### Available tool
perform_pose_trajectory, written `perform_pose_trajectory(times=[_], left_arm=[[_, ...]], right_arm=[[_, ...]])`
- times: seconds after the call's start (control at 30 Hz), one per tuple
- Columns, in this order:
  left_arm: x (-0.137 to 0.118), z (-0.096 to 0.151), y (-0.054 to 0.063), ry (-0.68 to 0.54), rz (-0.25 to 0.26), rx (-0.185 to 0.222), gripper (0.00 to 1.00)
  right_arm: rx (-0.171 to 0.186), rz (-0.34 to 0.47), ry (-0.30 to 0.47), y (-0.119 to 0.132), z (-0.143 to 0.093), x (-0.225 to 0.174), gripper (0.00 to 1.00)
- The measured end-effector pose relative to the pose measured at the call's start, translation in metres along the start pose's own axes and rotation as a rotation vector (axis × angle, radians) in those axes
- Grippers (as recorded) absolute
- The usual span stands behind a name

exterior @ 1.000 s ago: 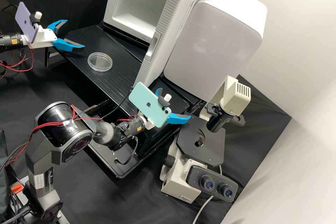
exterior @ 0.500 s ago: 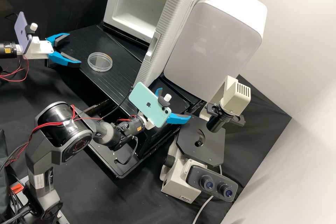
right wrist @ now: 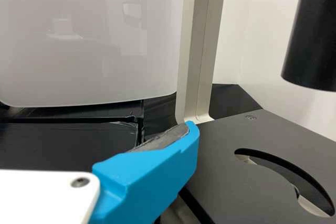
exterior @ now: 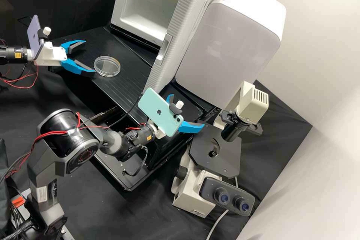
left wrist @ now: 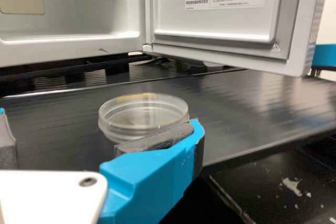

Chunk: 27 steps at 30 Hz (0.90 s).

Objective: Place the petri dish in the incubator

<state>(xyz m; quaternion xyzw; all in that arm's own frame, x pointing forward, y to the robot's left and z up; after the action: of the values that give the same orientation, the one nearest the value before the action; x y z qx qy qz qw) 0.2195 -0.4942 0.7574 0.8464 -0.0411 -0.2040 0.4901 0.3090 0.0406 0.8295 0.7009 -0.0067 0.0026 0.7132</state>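
A clear, round, shallow plastic petri dish [exterior: 107, 66] sits flat on the black, finely ribbed counter [exterior: 127, 82], in front of the white, boxy incubator [exterior: 140, 5]. The incubator's door [exterior: 185, 26] stands open, with a ridged outer face and a smooth inner panel. The chamber inside is pale and smooth-walled. In the left wrist view the dish has a thin, transparent wall and lid and a faint yellowish mark at its far rim.

The left end effector [exterior: 89, 56] hovers low over the counter's edge, just beside the dish. Its two angular blue plastic fingers are spread wide and hold nothing. One dark, rubbery fingertip pad [left wrist: 163, 136] lies right by the dish's near wall; I cannot tell whether it touches.

The right end effector [exterior: 186, 114] is well apart from the dish, beside the matte black stage [exterior: 215, 152] of a cream-coloured microscope [exterior: 195, 195]. Its fingers are likewise parted and empty. The stage is flat, with a rounded slot cut through it. A black cylindrical condenser [right wrist: 315, 35] hangs above the stage.

A glossy white appliance with rounded corners [exterior: 232, 41] stands beside the open door.
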Motion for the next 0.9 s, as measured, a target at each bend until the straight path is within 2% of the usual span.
perform_pose_trajectory(times=[0.3,0.47,0.63,0.9], left_arm=[[0.018,0.011,0.015,-0.028,0.025,-0.023,1.00],[0.023,0.020,0.010,-0.055,0.004,-0.028,1.00],[0.025,0.024,0.000,-0.051,-0.051,-0.011,1.00],[0.027,0.022,-0.004,-0.038,-0.073,-0.013,1.00]], right_arm=[[0.000,0.000,0.000,0.000,0.000,0.000,1.00],[0.000,0.000,0.000,0.000,0.000,0.000,1.00],[0.000,0.000,0.000,0.000,0.000,0.000,1.00],[0.000,0.000,0.000,0.000,0.000,0.000,1.00]])
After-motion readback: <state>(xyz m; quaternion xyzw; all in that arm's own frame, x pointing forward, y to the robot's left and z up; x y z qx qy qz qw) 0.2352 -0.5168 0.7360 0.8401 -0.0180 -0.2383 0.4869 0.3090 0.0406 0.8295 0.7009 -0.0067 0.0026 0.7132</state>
